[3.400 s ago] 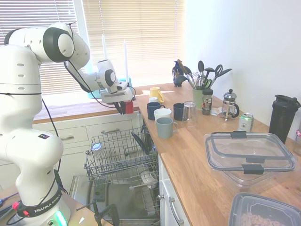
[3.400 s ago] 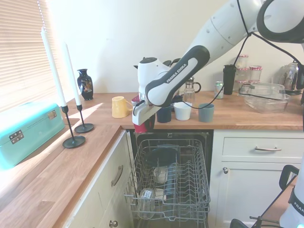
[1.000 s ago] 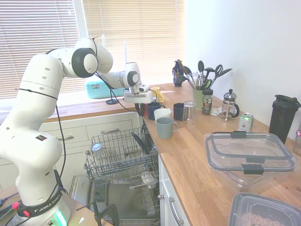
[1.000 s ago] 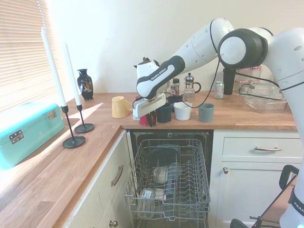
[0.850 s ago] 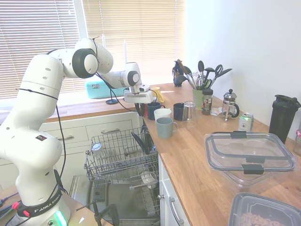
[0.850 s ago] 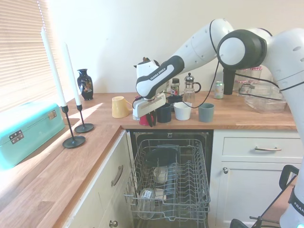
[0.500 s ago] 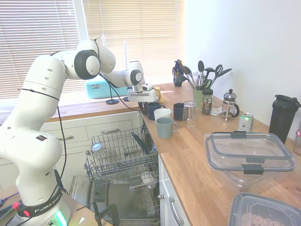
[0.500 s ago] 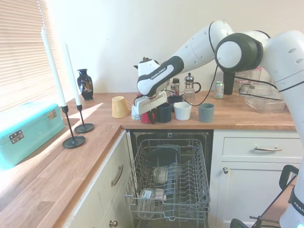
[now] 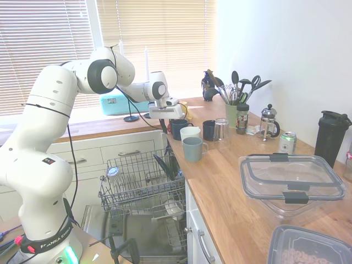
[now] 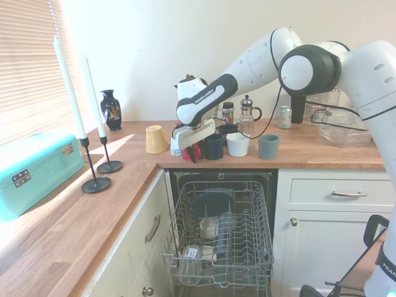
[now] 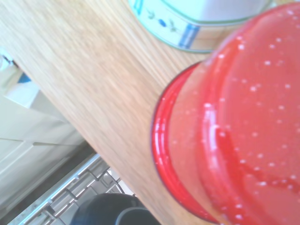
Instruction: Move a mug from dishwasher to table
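Small glossy red mug (image 10: 193,151) low over the wooden butcher-block worktop (image 10: 322,151).
The hand (image 10: 191,152) is clamped on it, beside a navy mug (image 10: 213,148), above the open dishwasher (image 10: 219,238).

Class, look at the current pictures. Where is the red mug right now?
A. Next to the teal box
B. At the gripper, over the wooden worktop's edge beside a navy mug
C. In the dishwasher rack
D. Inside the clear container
B: the red mug sits at the gripper above the worktop edge, beside a navy mug.
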`<state>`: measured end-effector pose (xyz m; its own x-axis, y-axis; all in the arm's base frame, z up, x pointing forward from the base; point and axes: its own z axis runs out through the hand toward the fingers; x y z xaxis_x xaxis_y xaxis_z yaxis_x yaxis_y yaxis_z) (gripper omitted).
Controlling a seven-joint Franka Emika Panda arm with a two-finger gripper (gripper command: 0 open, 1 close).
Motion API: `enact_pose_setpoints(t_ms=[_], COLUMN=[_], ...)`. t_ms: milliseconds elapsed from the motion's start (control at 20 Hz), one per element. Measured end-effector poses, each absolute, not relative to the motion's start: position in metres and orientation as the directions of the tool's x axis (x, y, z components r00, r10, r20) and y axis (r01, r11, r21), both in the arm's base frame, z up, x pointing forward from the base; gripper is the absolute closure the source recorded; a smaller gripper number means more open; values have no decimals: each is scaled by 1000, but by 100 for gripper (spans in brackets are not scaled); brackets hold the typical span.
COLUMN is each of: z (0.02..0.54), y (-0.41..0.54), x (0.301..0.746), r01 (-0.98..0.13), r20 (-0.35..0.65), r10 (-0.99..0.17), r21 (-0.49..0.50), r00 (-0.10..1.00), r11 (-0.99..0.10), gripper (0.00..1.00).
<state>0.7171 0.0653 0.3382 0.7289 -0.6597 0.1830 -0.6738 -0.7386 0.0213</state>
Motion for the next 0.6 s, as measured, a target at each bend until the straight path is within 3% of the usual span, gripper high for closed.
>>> enact_pose_setpoints(t_ms=[350, 600], z=[384, 430], y=[67, 83], x=[713, 673], r01=[-670, -652], r20=[230, 268], r10=[-658, -649], r21=[-34, -93], r00=[717, 712], r11=[-741, -753], gripper=[0, 0])
